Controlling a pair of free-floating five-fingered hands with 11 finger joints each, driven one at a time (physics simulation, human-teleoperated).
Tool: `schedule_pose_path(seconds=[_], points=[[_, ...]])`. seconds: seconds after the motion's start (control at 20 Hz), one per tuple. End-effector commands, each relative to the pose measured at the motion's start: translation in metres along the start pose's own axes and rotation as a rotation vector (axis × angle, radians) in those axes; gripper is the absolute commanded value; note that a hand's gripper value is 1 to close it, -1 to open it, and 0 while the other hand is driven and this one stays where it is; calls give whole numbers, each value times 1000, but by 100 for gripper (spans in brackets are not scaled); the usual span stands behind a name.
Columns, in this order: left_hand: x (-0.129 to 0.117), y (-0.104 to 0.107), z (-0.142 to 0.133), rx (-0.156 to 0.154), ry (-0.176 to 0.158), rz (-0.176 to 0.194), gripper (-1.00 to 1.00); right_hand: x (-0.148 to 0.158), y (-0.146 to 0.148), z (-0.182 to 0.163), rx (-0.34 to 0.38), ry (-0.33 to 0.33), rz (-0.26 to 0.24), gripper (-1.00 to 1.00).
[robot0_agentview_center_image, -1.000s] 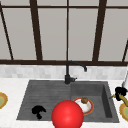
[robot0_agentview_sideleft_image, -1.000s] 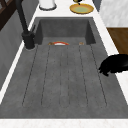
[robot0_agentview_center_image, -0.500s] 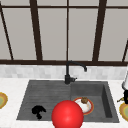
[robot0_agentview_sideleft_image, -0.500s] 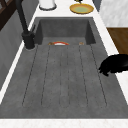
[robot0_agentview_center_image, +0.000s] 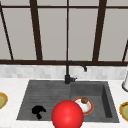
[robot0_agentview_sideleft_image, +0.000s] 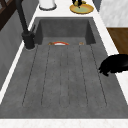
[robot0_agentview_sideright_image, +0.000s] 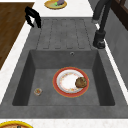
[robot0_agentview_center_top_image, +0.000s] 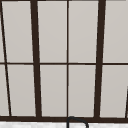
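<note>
We've got our left hand (robot0_agentview_center_image: 38, 111) hovering over the ribbed drainboard (robot0_agentview_center_image: 42, 100) at the sink's (robot0_agentview_sideleft_image: 65, 30) left, near its front edge. From the right side view the same hand (robot0_agentview_sideright_image: 33, 17) hangs with its fingers pointing down and loosely curled, holding nothing and not touching the surface as far as we can tell. In the left side view it (robot0_agentview_sideleft_image: 113, 65) sits right at the front rim of the drainboard.

Nearest other stuff: a big red ball (robot0_agentview_center_image: 67, 114) just to the hand's right in the front view, in front of the basin. Down in the basin there's a red-rimmed plate (robot0_agentview_sideright_image: 71, 81) with a brown lump of food (robot0_agentview_sideright_image: 81, 82) on its edge, and a small round bit (robot0_agentview_sideright_image: 38, 91) well apart on the basin floor. The black faucet (robot0_agentview_center_image: 70, 71) stands behind. Yellow plates (robot0_agentview_center_image: 124, 110) sit on the counter at both ends.
</note>
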Motion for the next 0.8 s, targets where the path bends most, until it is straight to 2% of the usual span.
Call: schedule_pose_path(seconds=[0.0,0.2,0.3,0.35,0.4,0.45,0.5,0.6,0.75], points=[[0,0,0,0,0,0,0,18,21,-21,-22,-52,26,100],[0,0,0,0,0,0,0,23,46,-50,-25,-56,30,100],[0,0,0,0,0,0,0,14,49,-60,-23,-42,36,100],[0,0,0,0,0,0,0,10,44,-57,-31,12,25,-100],[0,0,0,0,0,0,0,20,36,-58,31,2,38,-100],[0,0,0,0,0,0,0,11,20,-52,102,-36,26,-100],[0,0,0,0,0,0,0,11,12,-39,124,-51,48,-100],[0,0,0,0,0,0,0,9,9,-34,198,-75,77,-100],[0,0,0,0,0,0,0,1,7,-20,240,-96,92,-100]])
